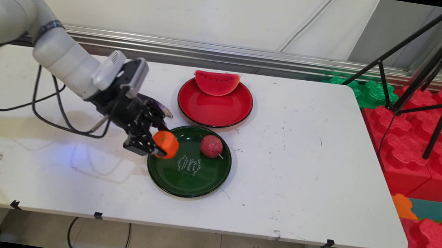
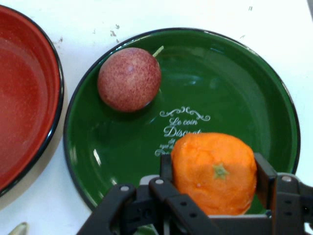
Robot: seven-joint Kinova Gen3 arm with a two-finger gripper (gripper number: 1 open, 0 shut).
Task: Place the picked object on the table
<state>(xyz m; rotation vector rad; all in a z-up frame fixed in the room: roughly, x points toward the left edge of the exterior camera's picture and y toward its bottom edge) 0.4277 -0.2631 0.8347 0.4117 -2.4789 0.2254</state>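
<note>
Gripper: gripper (image 2: 215,178) pinches an orange (image 1: 165,144) between both fingers, over the left rim of the green plate (image 1: 193,181).
Plate contents: a speckled red fruit (image 1: 211,146) lies on its far side, apart from the orange.
Behind: red plate (image 1: 214,112) toward the table's far edge, bearing a watermelon slice (image 1: 216,82).
Surface: white table (image 1: 303,172), scuffed.
Room: pale wall, tripod (image 1: 433,78), red and green foam blocks (image 1: 413,139) at right.
</note>
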